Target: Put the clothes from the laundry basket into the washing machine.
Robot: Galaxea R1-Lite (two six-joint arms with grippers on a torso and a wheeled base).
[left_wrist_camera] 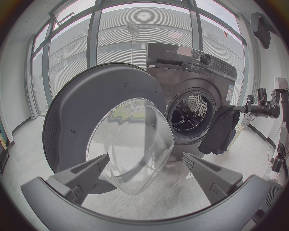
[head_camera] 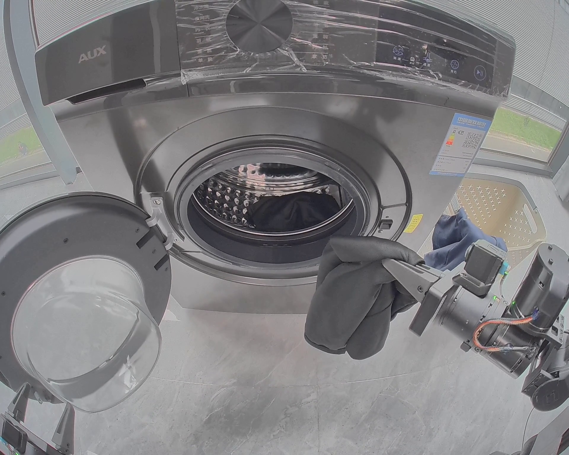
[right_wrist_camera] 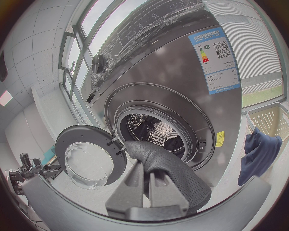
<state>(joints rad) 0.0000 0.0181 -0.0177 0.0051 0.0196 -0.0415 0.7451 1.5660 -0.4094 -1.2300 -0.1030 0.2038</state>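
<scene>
1. We see the right claw (head_camera: 396, 265) clenched on a dark grey garment (head_camera: 349, 296), gripping it near its top edge.
2. That garment hangs in loose folds below the claw. It is outside the washing machine (head_camera: 296, 112), just in front of the lower right part of the round opening.
3. In the right wrist view, the 2 fingers of the right claw (right_wrist_camera: 147, 177) sit close together, with the dark grey garment (right_wrist_camera: 168, 168) bunched over them.
4. The machine's door (head_camera: 65, 237) stands swung wide open on the robot's left, its clear glass bowl (head_camera: 89, 337) facing outward.
5. Inside the steel drum (head_camera: 237, 195) we see 1 black garment (head_camera: 290, 210) lying at the bottom.
6. The laundry basket (head_camera: 504, 207), pale and perforated, stands on the floor (head_camera: 237, 379) to the right of the machine, behind the right arm.
7. A blue garment (head_camera: 453, 237) is draped over the basket's near rim and hangs down its outer side.
8. The left claw (left_wrist_camera: 145, 158) is released, its fingers spread wide and holding nothing. It sits low beside the open door, well apart from the garments.
9. A blue energy label (head_camera: 462, 142) is stuck on the upper right of the machine's front panel, and clear plastic film covers the control panel around the dial (head_camera: 259, 23).
</scene>
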